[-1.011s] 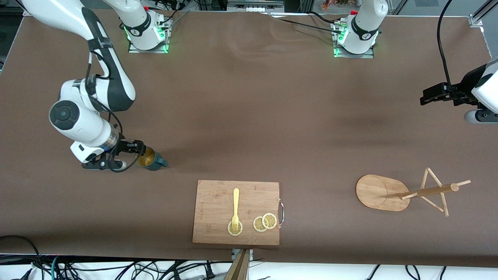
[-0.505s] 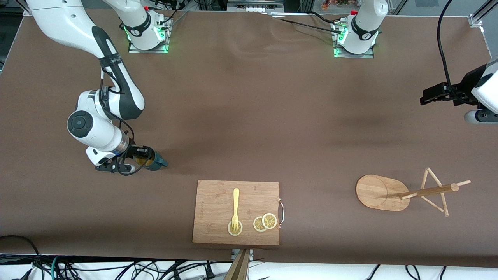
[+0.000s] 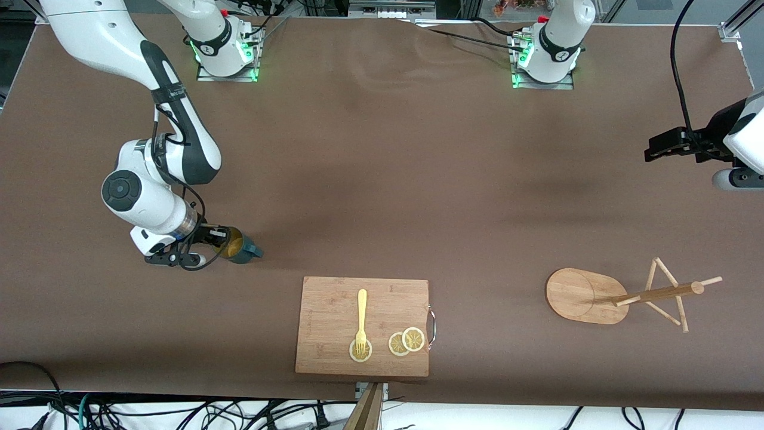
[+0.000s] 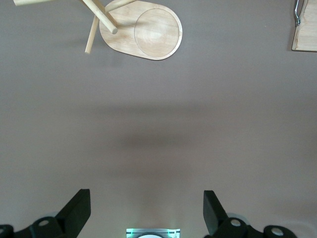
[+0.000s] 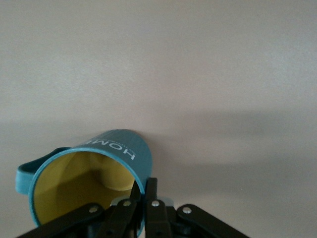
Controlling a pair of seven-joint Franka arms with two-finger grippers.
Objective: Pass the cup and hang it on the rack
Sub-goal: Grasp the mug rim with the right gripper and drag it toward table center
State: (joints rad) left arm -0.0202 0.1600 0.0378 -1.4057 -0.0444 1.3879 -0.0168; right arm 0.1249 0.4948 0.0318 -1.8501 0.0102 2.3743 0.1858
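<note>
The dark teal cup with a yellowish inside stands upright on the brown table toward the right arm's end, its handle pointing away from the gripper. My right gripper is shut on the cup's rim; in the right wrist view one finger is inside and one outside the cup wall, with the right gripper pinching it. The wooden rack stands toward the left arm's end; it also shows in the left wrist view. My left gripper is open and empty, waiting high at that end.
A bamboo cutting board lies near the front edge between cup and rack, with a yellow fork and lemon slices on it. Its metal handle faces the rack. Cables hang off the front edge.
My right arm moved toward the cup, closed on its rim, and shifted the cup slightly toward the cutting board. The left arm has not moved.
</note>
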